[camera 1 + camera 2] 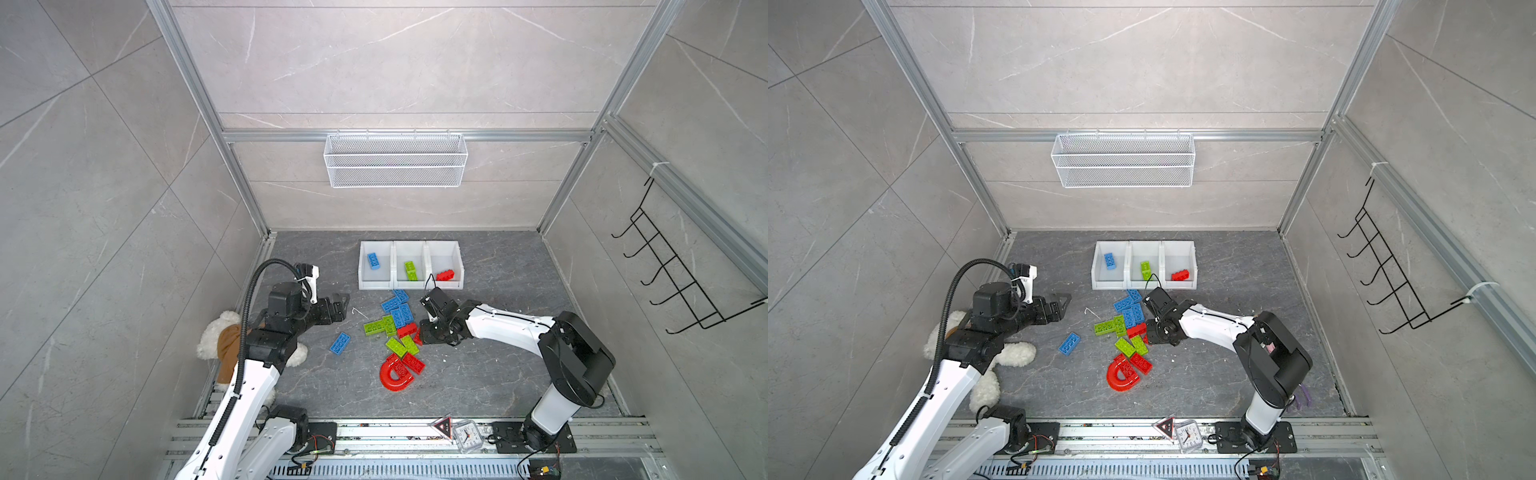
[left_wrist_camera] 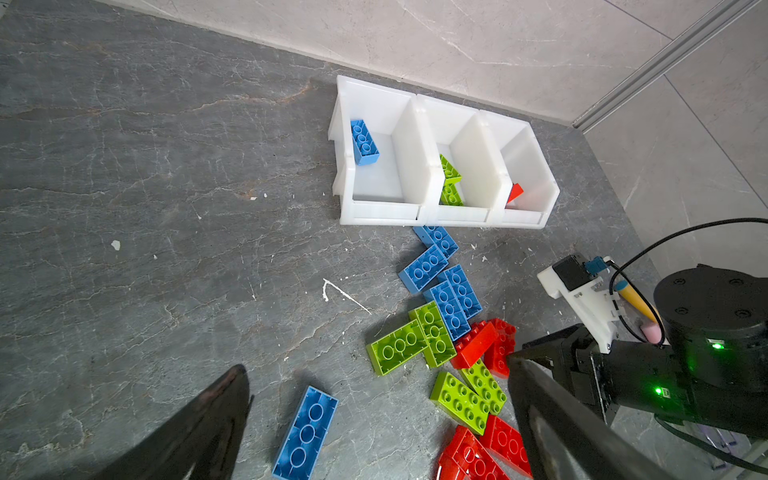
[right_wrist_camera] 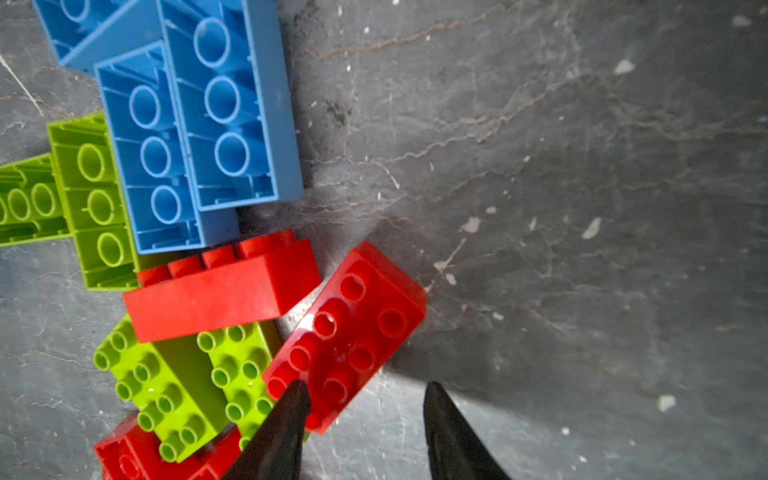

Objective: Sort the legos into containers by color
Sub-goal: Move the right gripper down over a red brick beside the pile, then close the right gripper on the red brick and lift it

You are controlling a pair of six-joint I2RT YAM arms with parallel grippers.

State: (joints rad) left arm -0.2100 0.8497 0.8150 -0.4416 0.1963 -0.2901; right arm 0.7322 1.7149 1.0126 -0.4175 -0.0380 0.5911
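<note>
The right gripper (image 3: 365, 397) is low at the edge of the mixed pile of plastic bricks (image 1: 397, 320), with its black jaws part open: a moderate gap, and nothing is clamped. Between them I see only one corner of the red rectangular plastic brick lying studs up (image 3: 349, 332). One fingertip (image 3: 293, 411) overlaps that corner, while the other stands over the bare dark grey marbled table top (image 3: 540, 291), apart from the brick.

Here is the danger, I think. The brick lies slanted to the jaws, so if they close like this they catch a corner and not two flat sides. The brick may then turn and slip out, or come up and fall before it reaches the bin. The overlapping finger is also right against a lime-green studded brick (image 3: 239, 365), which could be pinched together with the red one or dragged. A second red brick lying on its side (image 3: 220, 291) is just beside and may be pushed.

The goal, the rightmost white plastic bin (image 1: 446, 286), already holds one red brick and stands near, behind the pile. The left gripper (image 1: 341, 307) hangs wide open and empty, apart from the pile — I see no risk from it now.
</note>
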